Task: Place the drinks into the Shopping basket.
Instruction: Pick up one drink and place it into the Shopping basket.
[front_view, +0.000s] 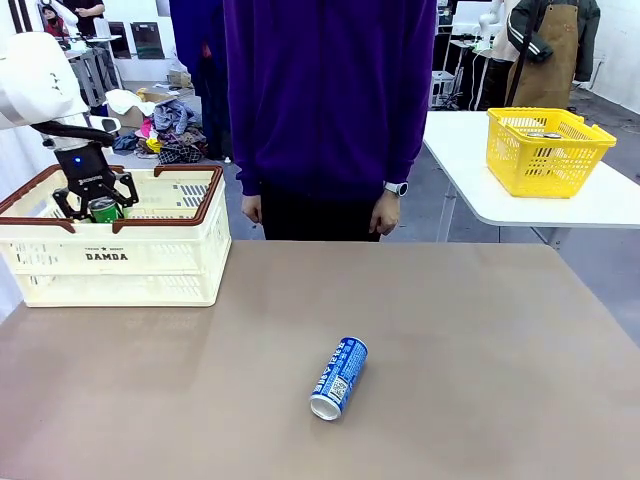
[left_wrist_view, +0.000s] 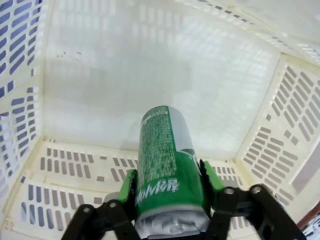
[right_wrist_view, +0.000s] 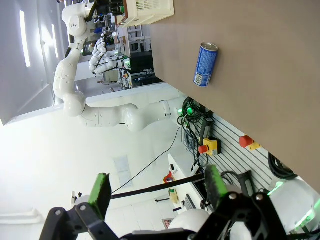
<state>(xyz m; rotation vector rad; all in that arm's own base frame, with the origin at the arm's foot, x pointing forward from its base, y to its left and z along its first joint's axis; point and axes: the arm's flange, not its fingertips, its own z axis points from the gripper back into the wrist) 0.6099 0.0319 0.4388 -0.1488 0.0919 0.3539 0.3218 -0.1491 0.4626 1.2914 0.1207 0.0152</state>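
Nearest, the right gripper (right_wrist_view: 157, 187) hangs clear of the table (front_view: 480, 350), its green-padded fingers spread wide with nothing between them. On the brown tabletop, a little right of the middle, a blue can (front_view: 339, 378) lies on its side, silver top away from the robot, well apart from everything else. Farther back at the left edge stands the cream basket (front_view: 115, 262) with its brown rim. The left gripper (front_view: 95, 200) reaches down into it from above, its pads pressed to either side of a green can (left_wrist_view: 167, 155), which it holds upright inside the basket about midway along its length, above the solid floor. Behind the table a person (front_view: 330, 100) in a purple top stands with both hands hanging at their sides. Far right, a yellow basket (front_view: 545, 150) sits on a white table (front_view: 470, 160).
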